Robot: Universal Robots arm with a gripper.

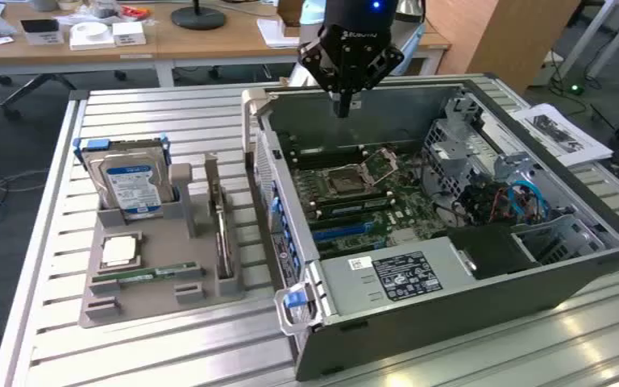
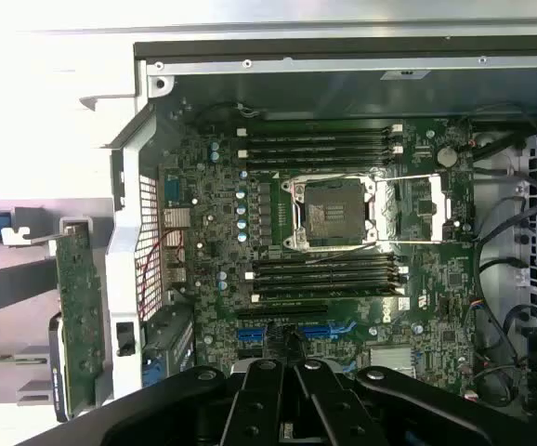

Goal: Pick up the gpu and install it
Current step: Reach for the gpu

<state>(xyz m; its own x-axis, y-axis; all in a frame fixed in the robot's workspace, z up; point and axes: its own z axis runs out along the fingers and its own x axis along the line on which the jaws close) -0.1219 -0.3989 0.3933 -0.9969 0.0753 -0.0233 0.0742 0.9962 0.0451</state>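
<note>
The gpu (image 1: 222, 230) is seen as a thin dark card stood on edge in a slot of the grey holder (image 1: 143, 302). The holder is set on the slatted surface (image 1: 170, 113) on the exterior view's left, just beside the open computer case (image 1: 450, 314). In the wrist view the broad side of the gpu (image 2: 78, 307) is shown as a green circuit board dotted with small parts, which the exterior view hides. The pincer (image 1: 342, 109) is held above the far part of the case, well apart from the card, its fingers pressed together on nothing.
</note>
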